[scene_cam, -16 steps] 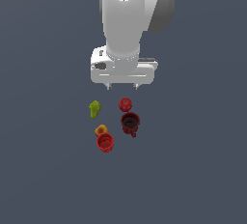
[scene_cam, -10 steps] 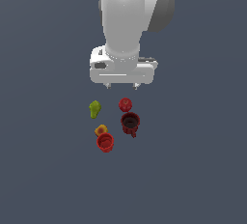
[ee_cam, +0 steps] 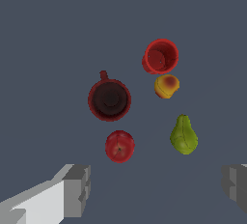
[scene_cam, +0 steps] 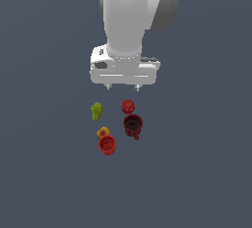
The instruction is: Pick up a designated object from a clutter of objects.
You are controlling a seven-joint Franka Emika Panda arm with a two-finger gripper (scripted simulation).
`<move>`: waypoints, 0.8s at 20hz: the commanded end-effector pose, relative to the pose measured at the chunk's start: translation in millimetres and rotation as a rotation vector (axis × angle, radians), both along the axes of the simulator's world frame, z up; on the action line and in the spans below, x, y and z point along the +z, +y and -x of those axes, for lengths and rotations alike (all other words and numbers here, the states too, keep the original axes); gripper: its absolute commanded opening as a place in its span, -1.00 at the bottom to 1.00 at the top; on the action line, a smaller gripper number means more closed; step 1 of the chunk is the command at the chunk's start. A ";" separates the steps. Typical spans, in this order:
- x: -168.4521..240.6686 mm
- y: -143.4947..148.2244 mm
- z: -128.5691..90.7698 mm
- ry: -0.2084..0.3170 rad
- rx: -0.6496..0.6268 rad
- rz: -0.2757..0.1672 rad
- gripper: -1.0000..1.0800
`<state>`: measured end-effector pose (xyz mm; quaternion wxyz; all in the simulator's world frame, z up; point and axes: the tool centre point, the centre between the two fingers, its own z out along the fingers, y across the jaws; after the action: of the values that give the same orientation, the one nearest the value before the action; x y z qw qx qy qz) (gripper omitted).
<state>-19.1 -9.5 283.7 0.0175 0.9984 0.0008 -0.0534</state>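
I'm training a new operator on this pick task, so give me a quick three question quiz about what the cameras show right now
1. True or false: the gripper is already closed on the green pear.
2. Multiple choice: which item lies closest to the bright red cup? A) round red fruit B) yellow-orange fruit C) green pear
3. Fill in: the handle of the dark red mug points away from the round red ____.

Key
1. False; the fingers are spread wide, above the items.
2. B
3. fruit
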 end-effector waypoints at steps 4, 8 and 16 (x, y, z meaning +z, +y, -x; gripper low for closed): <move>-11.7 -8.0 0.0 -0.004 0.018 -0.008 0.92; -27.9 -19.1 0.7 -0.011 0.043 -0.019 0.92; -77.9 -55.0 8.9 -0.036 0.119 -0.046 0.92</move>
<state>-25.4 -56.5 216.7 -0.0002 0.9979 0.0531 -0.0374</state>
